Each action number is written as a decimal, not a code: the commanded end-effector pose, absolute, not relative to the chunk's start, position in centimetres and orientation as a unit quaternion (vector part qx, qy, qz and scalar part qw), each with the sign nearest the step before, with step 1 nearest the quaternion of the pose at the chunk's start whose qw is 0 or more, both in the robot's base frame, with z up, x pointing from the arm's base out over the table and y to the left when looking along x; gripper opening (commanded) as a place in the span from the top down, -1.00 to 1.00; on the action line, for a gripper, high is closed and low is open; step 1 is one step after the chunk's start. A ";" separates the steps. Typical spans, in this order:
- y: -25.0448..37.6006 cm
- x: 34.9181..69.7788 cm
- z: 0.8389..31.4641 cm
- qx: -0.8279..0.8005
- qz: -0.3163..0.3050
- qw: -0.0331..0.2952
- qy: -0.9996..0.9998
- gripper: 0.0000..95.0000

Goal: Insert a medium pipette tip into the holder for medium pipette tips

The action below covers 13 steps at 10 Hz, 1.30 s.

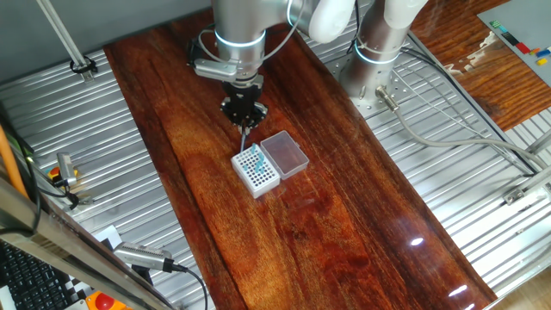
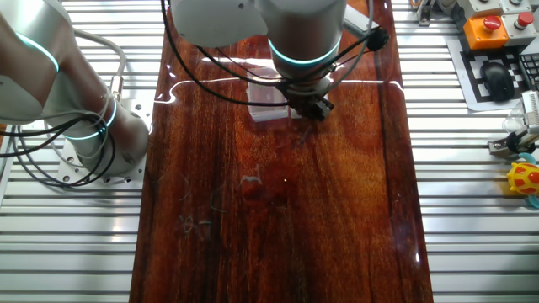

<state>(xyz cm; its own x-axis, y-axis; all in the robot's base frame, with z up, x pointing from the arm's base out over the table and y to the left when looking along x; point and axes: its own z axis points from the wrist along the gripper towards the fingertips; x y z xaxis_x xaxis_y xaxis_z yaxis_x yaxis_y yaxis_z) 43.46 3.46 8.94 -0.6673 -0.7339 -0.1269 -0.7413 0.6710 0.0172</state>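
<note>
The holder for medium pipette tips (image 1: 256,172) is a small white box with a grid of dark holes, lying mid-board, its clear pinkish lid (image 1: 285,153) folded open to the right. My gripper (image 1: 244,123) hangs just above the box's far left corner, shut on the medium pipette tip (image 1: 244,138), a thin pale sliver pointing down at the hole grid. Whether the tip's end touches the grid I cannot tell. In the other fixed view the gripper (image 2: 313,108) hides the box, and only the lid (image 2: 268,108) shows beside it.
The dark wooden board (image 1: 284,241) lies on a ribbed metal table (image 1: 448,198). The arm's base (image 1: 379,52) stands at the back right with cables trailing off. A keyboard (image 1: 34,280) and tools sit at the front left, an orange stop button (image 2: 488,25) beside the keyboard.
</note>
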 end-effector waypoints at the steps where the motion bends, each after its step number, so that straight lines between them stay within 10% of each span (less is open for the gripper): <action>1: 3.5 43.6 9.2 -0.404 0.026 0.046 0.913 1.00; 13: 3.7 43.9 11.1 -0.400 -0.026 -0.019 0.916 1.00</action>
